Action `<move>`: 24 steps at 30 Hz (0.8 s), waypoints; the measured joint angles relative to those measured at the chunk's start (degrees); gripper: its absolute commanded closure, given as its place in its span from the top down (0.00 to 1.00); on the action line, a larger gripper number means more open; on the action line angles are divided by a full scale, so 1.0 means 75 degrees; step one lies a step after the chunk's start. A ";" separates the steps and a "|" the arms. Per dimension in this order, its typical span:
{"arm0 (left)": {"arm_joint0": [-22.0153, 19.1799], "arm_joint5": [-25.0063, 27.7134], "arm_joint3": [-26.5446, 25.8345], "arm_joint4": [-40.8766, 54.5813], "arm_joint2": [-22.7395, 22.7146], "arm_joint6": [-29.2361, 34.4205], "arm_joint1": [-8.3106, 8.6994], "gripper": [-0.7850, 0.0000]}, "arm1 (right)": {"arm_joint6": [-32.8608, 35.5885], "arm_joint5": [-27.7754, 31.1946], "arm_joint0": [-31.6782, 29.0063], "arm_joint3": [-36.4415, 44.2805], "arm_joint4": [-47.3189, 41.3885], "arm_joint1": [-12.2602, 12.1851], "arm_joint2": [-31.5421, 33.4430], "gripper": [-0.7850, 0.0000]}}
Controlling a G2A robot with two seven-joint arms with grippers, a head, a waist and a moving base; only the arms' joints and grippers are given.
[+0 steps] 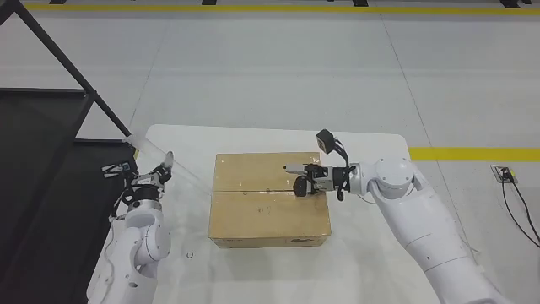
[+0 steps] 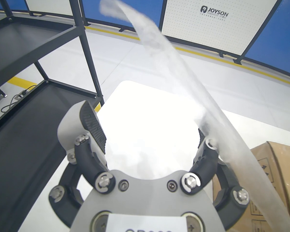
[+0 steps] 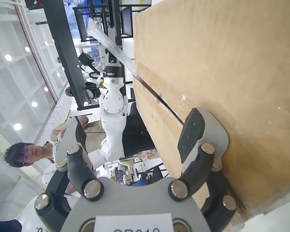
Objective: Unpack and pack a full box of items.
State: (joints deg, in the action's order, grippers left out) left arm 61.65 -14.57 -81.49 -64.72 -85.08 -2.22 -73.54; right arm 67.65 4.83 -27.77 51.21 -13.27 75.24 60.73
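Here the box (image 1: 270, 207) lies lengthwise left-to-right, flaps (image 1: 257, 172) seemingly shut.

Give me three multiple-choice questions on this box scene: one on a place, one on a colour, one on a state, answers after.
1. Where is the right gripper? A) over the box top, by its seam B) under the box C) inside the box
2. What colour is the box? A) blue B) brown C) black
3. How do the box's top flaps lie? A) standing upright B) torn off C) flat, closed

Answers: 1 A, the top view shows it open above the seam; 2 B, plain brown cardboard; 3 C, both flaps lie flat and meet at the seam.
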 measured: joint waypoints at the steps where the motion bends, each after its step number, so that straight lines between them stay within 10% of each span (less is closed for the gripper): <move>1: 0.0053 -0.0013 -0.0107 -0.0031 -0.0004 -0.0070 -0.0004 1.00 | -0.0053 0.0009 -0.0011 0.0017 -0.0003 -0.0007 0.0016 1.00; 24: 0.1063 -0.0416 -0.0074 0.0303 -0.0348 -0.1379 -0.0133 1.00 | -0.0237 0.0260 -0.0378 0.0601 -0.0138 -0.0176 0.0262 1.00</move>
State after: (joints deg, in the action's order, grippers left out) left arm 69.62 -17.69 -82.04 -62.45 -87.69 -12.56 -74.53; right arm 65.87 6.78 -30.61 55.72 -14.31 73.92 62.70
